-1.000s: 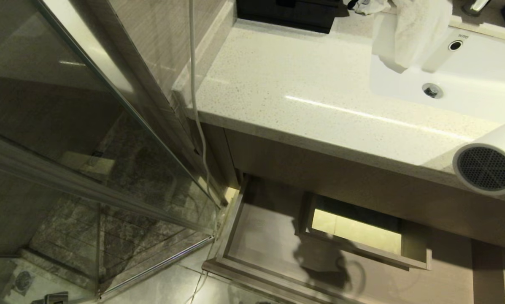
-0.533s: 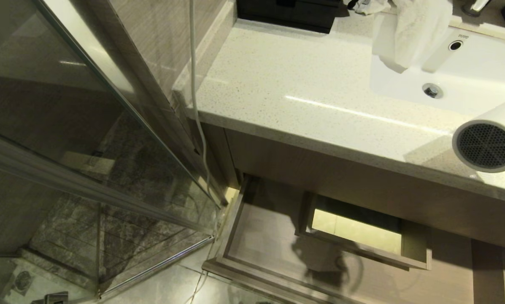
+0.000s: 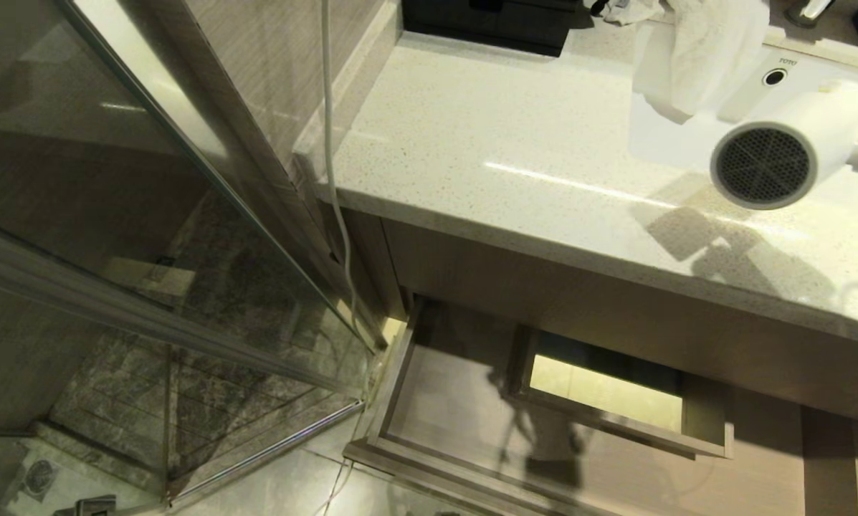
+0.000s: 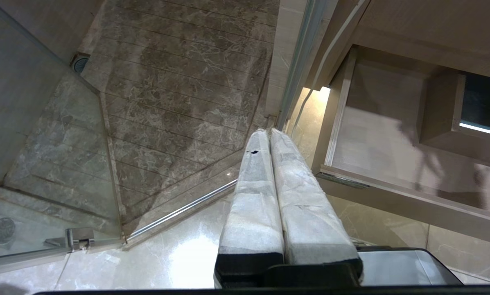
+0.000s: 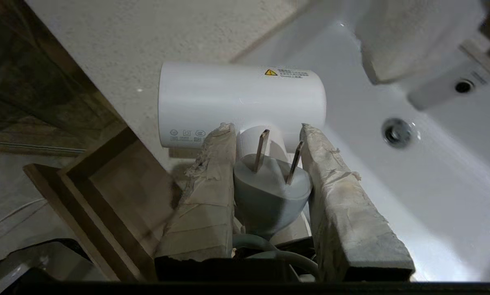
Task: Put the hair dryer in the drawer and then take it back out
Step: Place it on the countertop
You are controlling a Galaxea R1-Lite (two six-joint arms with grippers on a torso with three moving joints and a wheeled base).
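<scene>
Head view, one hair dryer (image 3: pixel 794 147) over counter (image 3: pixel 515 143), one open drawer (image 3: pixel 457 408), seemingly empty

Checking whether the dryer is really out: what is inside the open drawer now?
The drawer holds only its boxed cutout and shadows on the floor. The hair dryer hangs above the countertop. The drawer's back, under the counter, is hidden.

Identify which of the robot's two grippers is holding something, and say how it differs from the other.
The right gripper: its fingers straddle the hair dryer handle. The left gripper hangs shut and empty above the floor.
</scene>
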